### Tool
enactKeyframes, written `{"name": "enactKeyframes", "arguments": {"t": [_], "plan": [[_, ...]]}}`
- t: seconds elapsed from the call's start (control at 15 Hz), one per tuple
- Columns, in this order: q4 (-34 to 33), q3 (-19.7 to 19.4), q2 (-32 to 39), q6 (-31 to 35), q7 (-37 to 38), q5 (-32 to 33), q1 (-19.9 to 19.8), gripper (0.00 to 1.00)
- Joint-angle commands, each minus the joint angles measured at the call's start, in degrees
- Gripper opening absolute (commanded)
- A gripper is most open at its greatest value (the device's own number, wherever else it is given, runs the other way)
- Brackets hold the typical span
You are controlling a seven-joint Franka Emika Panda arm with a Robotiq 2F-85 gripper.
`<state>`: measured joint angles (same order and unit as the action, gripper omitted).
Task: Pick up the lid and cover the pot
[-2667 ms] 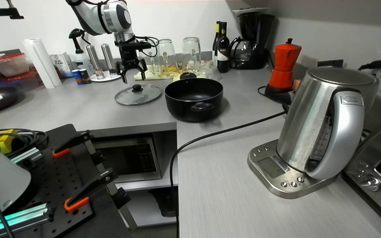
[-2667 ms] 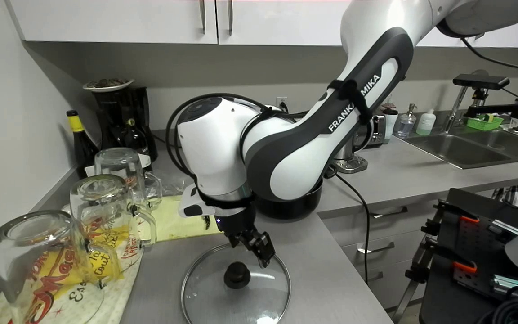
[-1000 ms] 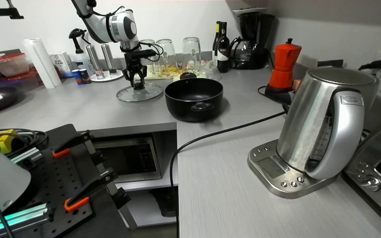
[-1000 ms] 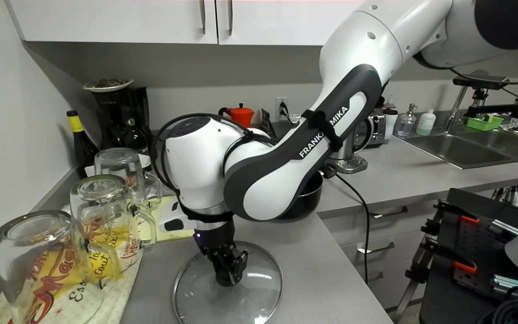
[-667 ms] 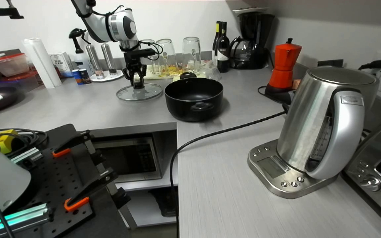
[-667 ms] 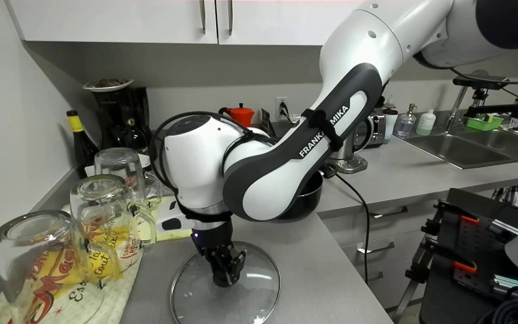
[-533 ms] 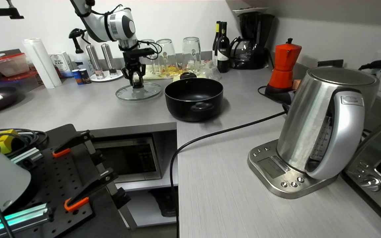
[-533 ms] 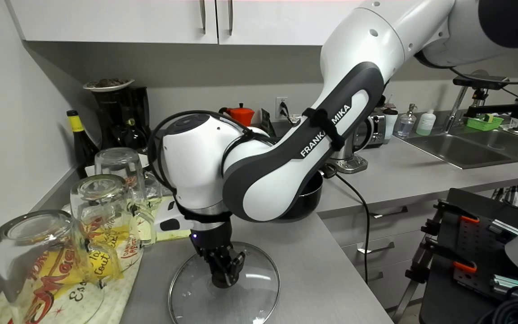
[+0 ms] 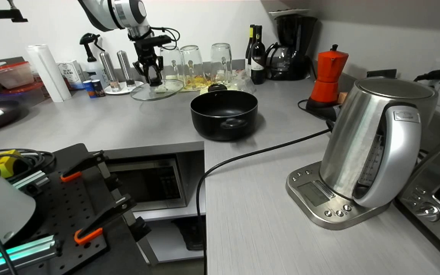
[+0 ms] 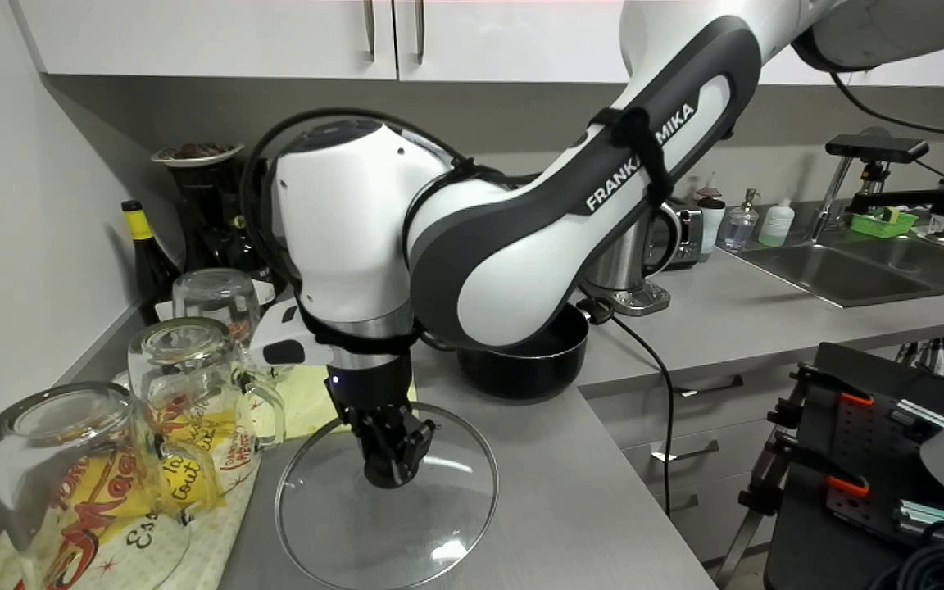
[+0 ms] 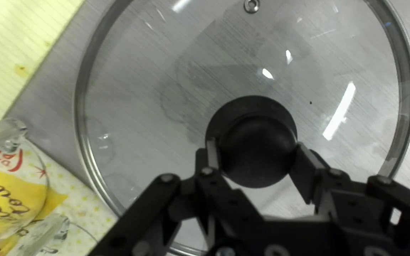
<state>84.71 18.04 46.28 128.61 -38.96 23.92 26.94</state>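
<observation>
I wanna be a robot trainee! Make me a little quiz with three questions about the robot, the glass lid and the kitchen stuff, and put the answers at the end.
1. True or false: the lid is already sitting on the pot.

2. Which part of the lid is the gripper squeezing?

3. Pick one. Both exterior views show the same glass mugs. How many are there?
a) one
b) three
c) seven

Key
1. False: the lid is apart from the pot, and the pot's top is open.
2. Its black knob, as the wrist view shows.
3. b) three.
</observation>
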Motion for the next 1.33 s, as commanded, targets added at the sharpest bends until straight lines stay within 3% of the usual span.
{"name": "enactKeyframes", "arguments": {"t": [0.0, 0.27, 0.67, 1.27], "plan": [[5.0, -1.8, -7.4, 0.9, 4.4, 0.7, -0.1, 0.25], [7.4, -3.1, -12.4, 1.6, 9.4, -0.3, -2.5, 0.25], [11.3, -4.6, -18.0, 2.9, 16.0, -3.6, -9.2, 0.25], [16.3, -7.5, -21.4, 5.8, 20.1, -13.6, -19.4, 0.25]]}}
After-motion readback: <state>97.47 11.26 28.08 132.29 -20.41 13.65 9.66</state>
